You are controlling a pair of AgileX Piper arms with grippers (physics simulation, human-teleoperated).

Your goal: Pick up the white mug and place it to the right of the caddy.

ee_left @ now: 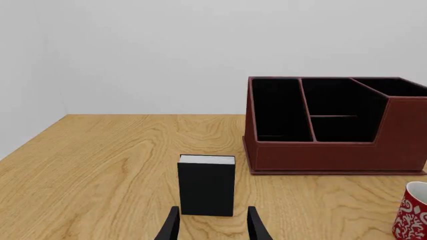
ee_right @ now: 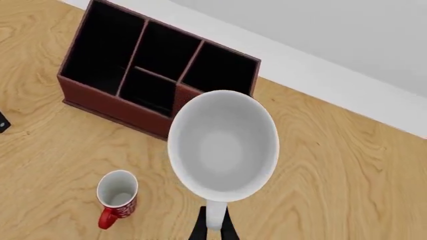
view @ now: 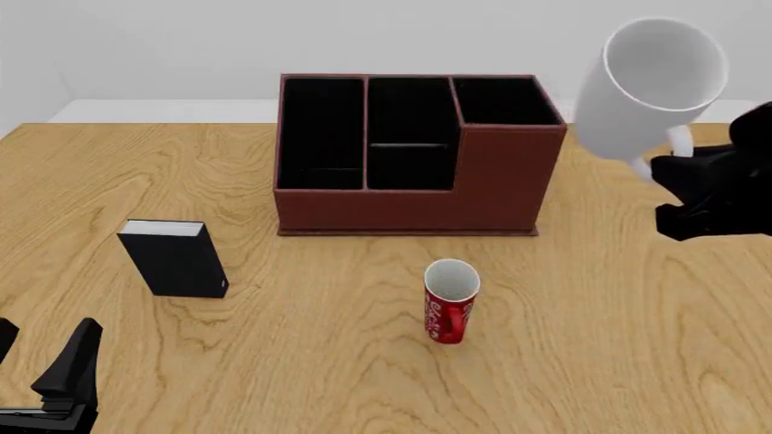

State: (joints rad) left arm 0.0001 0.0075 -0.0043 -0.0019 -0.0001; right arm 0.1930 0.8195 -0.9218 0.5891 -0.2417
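We see the right gripper [ee_right: 212, 227] raised well above the table [view: 627, 325], its two dark fingers pressed together on the loop handle of the white mug [view: 648, 86]. The mug hangs in the air, clear of the wood, tipped so that its open mouth faces up and toward the front camera; in the front view it sits above the table's far right part, just to the right of the caddy [view: 410, 158] and higher than its top rim. From the right wrist camera we look straight down into the mug's white bowl [ee_right: 223, 145], with the caddy [ee_right: 150, 70] beyond it and the red mug [ee_right: 117, 196] off to one side on the wood. The right arm's dark body comes in from the right edge of the front view, level with the caddy's taller end section. The caddy stands toward the far edge, near the middle of the table. The red mug [view: 450, 300] stands upright in front of it, well apart. The black box [view: 175, 258] stands upright toward the table's left side. The left gripper [ee_left: 211, 225] sits low at the near left corner, its fingers apart and holding nothing, pointed at the black box [ee_left: 207, 185].
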